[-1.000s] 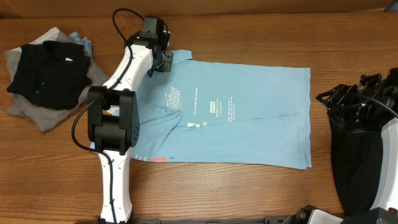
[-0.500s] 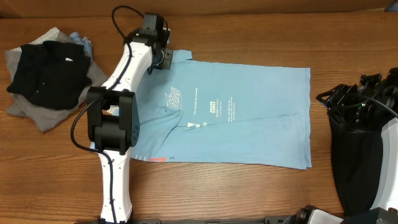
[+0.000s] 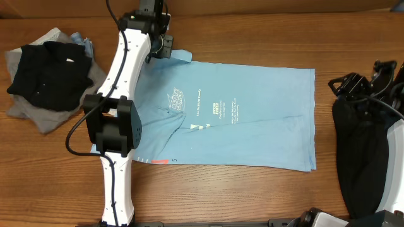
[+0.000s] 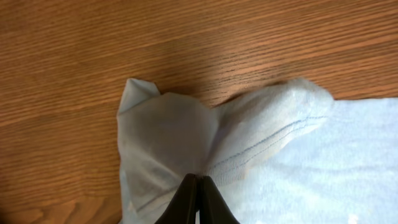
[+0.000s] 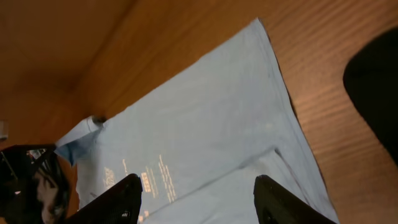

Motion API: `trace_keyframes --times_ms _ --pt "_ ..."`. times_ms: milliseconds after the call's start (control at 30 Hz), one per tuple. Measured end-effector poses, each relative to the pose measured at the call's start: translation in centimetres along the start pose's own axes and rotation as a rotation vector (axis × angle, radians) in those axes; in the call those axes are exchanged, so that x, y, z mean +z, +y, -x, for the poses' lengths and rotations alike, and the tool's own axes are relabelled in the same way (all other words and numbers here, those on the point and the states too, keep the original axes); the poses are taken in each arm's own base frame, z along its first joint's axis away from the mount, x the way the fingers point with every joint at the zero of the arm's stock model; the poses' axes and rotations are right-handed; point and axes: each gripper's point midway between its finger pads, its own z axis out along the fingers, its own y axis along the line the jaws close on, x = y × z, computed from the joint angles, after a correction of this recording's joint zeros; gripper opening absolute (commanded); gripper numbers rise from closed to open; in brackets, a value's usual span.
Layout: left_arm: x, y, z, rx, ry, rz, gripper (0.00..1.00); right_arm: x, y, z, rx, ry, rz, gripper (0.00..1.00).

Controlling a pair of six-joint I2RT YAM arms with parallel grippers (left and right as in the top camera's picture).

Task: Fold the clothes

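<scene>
I log: one light blue tee (image 3: pixel 252 113), left gripper (image 4: pixel 197 180) clenched on its far corner; one black-grey pile (image 3: pixel 47 69); right gripper (image 5: pixel 198 190) spread; table (image 3: pixel 252 38) wood beyond the far edge.

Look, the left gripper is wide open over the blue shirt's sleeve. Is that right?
Not quite. The left gripper is shut, pinching the blue shirt at its sleeve, not wide open. The left wrist view shows it closed on the cloth.

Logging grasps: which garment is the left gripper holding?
The light blue tee, pinched at its corner by the left gripper; the black shirt and grey garment lie heaped apart.
</scene>
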Motion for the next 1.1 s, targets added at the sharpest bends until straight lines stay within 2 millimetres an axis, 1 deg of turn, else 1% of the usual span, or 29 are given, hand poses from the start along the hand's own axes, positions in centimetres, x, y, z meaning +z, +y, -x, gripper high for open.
trace_keyframes --times_ms 67,100,167,200,300,367,467,500,533,633,733,767,867,900,967,1000,1100 --pt "-0.2 0.0 -0.3 0.0 0.013 0.0 0.05 0.1 0.4 0.8 -0.026 -0.031 0.011 0.63" --pt "-0.2 0.0 -0.5 0.001 0.023 0.0 0.1 0.2 0.6 1.0 -0.035 -0.039 0.015 0.63" --pt "-0.2 0.1 -0.8 0.008 0.035 0.004 0.34 0.7 1.1 1.3 -0.059 -0.046 0.026 0.63" --pt "-0.2 0.1 -0.8 0.009 0.036 0.004 0.43 1.2 1.5 1.3 -0.074 -0.042 0.034 0.63" --pt "-0.3 0.4 -0.9 0.008 0.039 0.017 0.54 2.6 2.3 0.8 -0.096 -0.012 0.048 0.65" --pt "-0.3 0.9 -1.3 0.004 0.055 0.036 0.55 3.6 2.5 0.3 -0.1 0.018 0.051 0.66" --pt "-0.4 2.1 -2.6 -0.01 0.107 0.059 0.49 4.3 2.2 -0.1 -0.094 0.044 0.046 0.66" --pt "-0.5 2.9 -3.1 -0.025 0.128 0.068 0.45 4.4 2.1 -0.2 -0.09 0.049 0.043 0.66" --pt "-0.5 3.2 -3.3 -0.033 0.133 0.072 0.44 4.5 2.1 -0.2 -0.09 0.05 0.042 0.66" --pt "-0.4 5.4 -3.7 -0.117 0.143 0.083 0.35 4.5 2.1 -0.3 -0.088 0.052 0.042 0.67" --pt "0.5 7.6 -4.2 -0.234 0.136 0.03 0.32 4.4 2.0 -0.5 -0.083 0.062 0.039 0.67" --pt "0.9 8.2 -4.6 -0.267 0.141 0.006 0.32 4.4 2.0 -0.6 -0.082 0.064 0.038 0.67" --pt "2.1 9.6 -5.8 -0.379 0.156 -0.064 0.27 4.4 1.9 -0.7 -0.079 0.068 0.036 0.67" --pt "2.4 9.8 -6.1 -0.404 0.158 -0.083 0.27 4.4 1.9 -0.7 -0.079 0.068 0.036 0.67" --pt "3.1 9.5 -6.5 -0.435 0.167 -0.123 0.29 4.4 1.9 -0.7 -0.079 0.068 0.036 0.67" --pt "3.4 9.0 -6.7 -0.442 0.173 -0.146 0.32 4.4 1.9 -0.7 -0.078 0.069 0.036 0.68" --pt "4.0 7.0 -6.9 -0.448 0.189 -0.205 0.34 4.4 1.9 -0.7 -0.078 0.069 0.036 0.68"
